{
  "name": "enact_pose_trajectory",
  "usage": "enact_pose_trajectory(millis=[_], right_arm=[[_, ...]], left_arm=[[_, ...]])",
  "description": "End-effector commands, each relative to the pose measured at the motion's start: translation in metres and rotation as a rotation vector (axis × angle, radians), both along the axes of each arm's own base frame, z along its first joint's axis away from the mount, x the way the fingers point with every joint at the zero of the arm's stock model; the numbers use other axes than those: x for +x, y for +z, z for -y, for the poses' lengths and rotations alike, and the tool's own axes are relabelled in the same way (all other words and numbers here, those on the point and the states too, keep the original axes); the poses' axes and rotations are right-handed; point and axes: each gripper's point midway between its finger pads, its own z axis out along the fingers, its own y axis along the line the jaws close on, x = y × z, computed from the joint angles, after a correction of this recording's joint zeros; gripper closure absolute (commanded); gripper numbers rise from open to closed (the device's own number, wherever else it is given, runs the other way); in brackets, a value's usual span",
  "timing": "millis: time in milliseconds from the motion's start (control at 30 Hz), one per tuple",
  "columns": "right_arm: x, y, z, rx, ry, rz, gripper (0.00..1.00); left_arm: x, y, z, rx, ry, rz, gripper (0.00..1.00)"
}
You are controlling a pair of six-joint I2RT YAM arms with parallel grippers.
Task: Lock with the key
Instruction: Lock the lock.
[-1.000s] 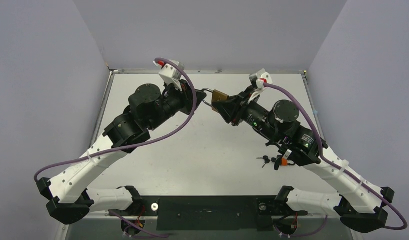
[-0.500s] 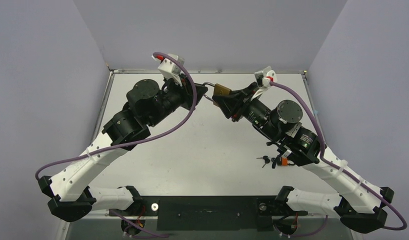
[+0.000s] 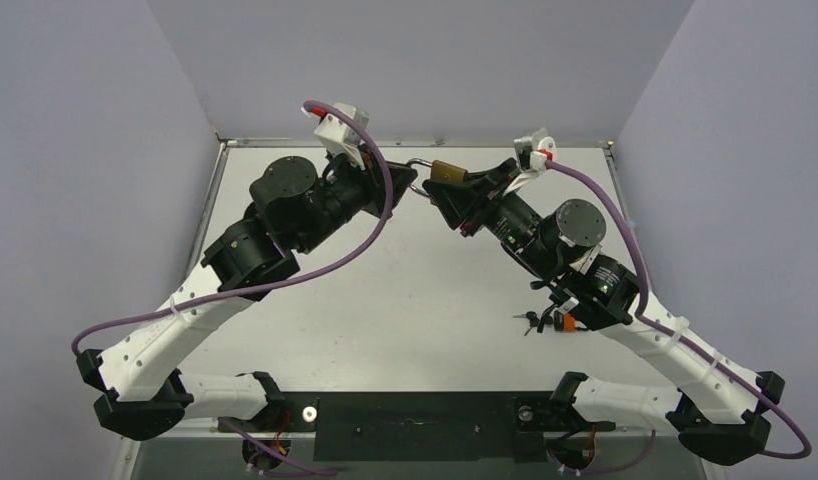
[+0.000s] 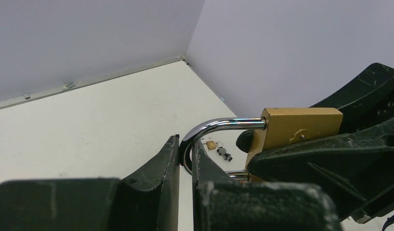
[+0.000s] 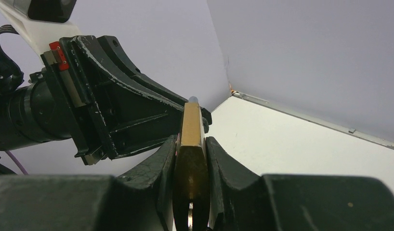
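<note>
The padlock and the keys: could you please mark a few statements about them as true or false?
1. The right jaws clamp the padlock by its brass body. True.
2. The left jaws are shut on the shackle. True.
3. The padlock lies on the table. False: it is held up above it, between the two sets of jaws.
4. The keys are in the left jaws. False: they lie on the table beside the right arm.

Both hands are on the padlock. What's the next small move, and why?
Probably ease the right hand toward the left hand, pressing the brass body onto the shackle. The left hand pinches the shackle, the right clamps the body, and the shackle looks drawn out of it.
</note>
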Motion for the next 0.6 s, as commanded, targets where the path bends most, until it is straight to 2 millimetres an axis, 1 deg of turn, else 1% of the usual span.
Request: enact_pose_trajectory(millis=[0,100,200,267,333,400,467,567], right_arm=[[0.003,-0.158,-0.075,-0.305,0.189,-0.295,1.0],[-0.003,-0.16,-0.069,-0.318,0.188,-0.298,1.0],[-0.008,-0.165,-0.066,-0.33,0.191,-0.308,1.0],[-0.01,-0.172,-0.065,-0.338,0.191,-0.323,1.0],[-0.011,-0.184,-0.062,-0.35,0.181,-0.341,1.0],[-0.009,-0.186,-0.061,-0.339,0.172,-0.351,1.0],[-0.007,-0.183,-0.061,-0.313,0.169,-0.351,1.0],[-0.002,-0.179,-0.062,-0.298,0.169,-0.351,1.0]], left_arm=[[-0.216,0.082,0.057,-0.232,-0.995,0.131,1.0],[-0.213,0.08,0.058,-0.211,-0.982,0.138,1.0],[-0.215,0.081,0.06,-0.205,-0.994,0.145,1.0],[-0.22,0.081,0.061,-0.198,-1.015,0.154,1.0],[-0.225,0.079,0.064,-0.185,-1.035,0.159,1.0],[-0.232,0.075,0.068,-0.176,-1.062,0.151,1.0],[-0.237,0.072,0.071,-0.174,-1.082,0.143,1.0],[-0.24,0.073,0.072,-0.193,-1.094,0.142,1.0]])
